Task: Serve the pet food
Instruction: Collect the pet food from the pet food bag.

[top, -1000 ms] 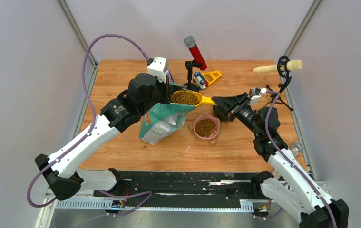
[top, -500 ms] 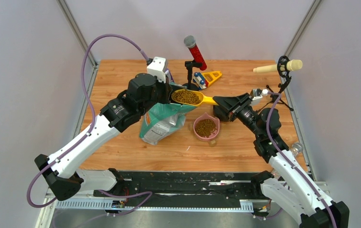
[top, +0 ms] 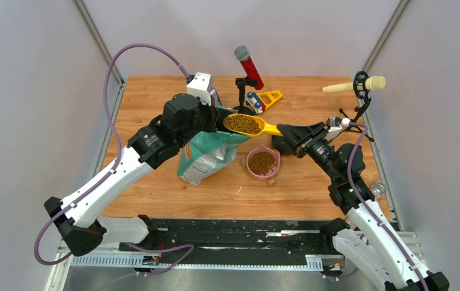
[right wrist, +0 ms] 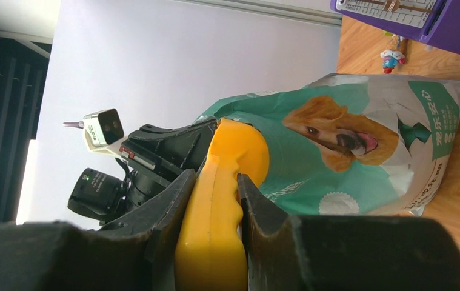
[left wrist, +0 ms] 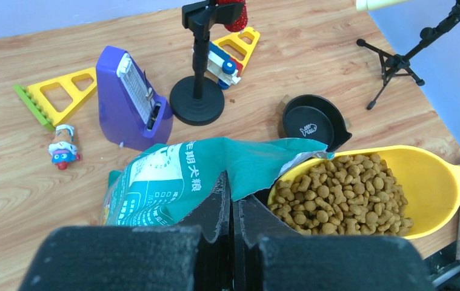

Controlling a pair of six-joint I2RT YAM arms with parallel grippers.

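A yellow scoop [top: 263,127] heaped with brown pet food [top: 242,123] hangs level over the table, just right of the mouth of the teal bag [top: 206,154]. My right gripper [top: 283,130] is shut on the scoop's handle [right wrist: 215,224], one finger on each side. My left gripper [top: 217,119] is shut on the bag's top edge [left wrist: 239,160] and holds it upright. In the left wrist view the pet food [left wrist: 342,194] fills the scoop beside the bag's opening. A pink bowl [top: 248,163] with pet food in it sits on the table below the scoop, to the bag's right.
A red microphone [top: 248,66] on a black stand and a beige microphone [top: 354,86] on a tripod stand at the back. A purple metronome [left wrist: 133,100], yellow toys [left wrist: 57,97], a small figure [left wrist: 62,148] and a black bowl [left wrist: 312,121] lie behind the bag.
The right gripper has carried the filled scoop a little to the right, away from the bag's mouth. The left gripper and the bag have stayed still.
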